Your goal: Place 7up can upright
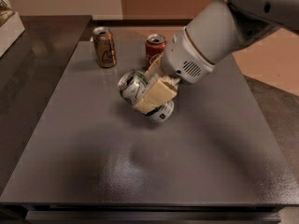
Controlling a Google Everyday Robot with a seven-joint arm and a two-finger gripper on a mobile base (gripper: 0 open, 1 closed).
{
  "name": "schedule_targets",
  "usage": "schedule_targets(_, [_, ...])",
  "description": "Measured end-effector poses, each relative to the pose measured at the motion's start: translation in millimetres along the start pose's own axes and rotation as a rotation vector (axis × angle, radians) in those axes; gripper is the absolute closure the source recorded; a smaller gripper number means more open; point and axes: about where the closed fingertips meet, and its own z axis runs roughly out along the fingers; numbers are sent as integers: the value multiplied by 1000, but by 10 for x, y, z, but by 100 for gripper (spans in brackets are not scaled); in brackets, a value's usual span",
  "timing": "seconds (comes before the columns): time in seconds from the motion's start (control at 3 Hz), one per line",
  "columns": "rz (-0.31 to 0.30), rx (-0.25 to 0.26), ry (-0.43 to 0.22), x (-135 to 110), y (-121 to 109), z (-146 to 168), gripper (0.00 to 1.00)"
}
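Silver-white 7up can [133, 87] hangs tilted over the middle of the grey table [93, 162], top end angled up and to the left of the view, base low and close to the surface, though whether it touches I can't tell. The cream-padded gripper [146, 90] is clamped across the can's mid-body, squeezing its sides. Thin aluminium: likely light, slick and easy to dent, so the hold belongs on the cylinder wall, firm but gentle, never on the rims. A brown-gold can [104, 48] and a red can [154, 50] stand upright at the far side, well apart from the 7up can
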Motion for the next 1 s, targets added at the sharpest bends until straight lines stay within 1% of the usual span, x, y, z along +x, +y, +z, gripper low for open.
schedule_targets(0.33, [92, -17, -121, -9, -39, 91, 100])
schedule_targets(0.67, [140, -39, -242, -25, -68, 152, 100])
schedule_targets(1.0, [148, -64, -370, -49, -87, 167, 100])
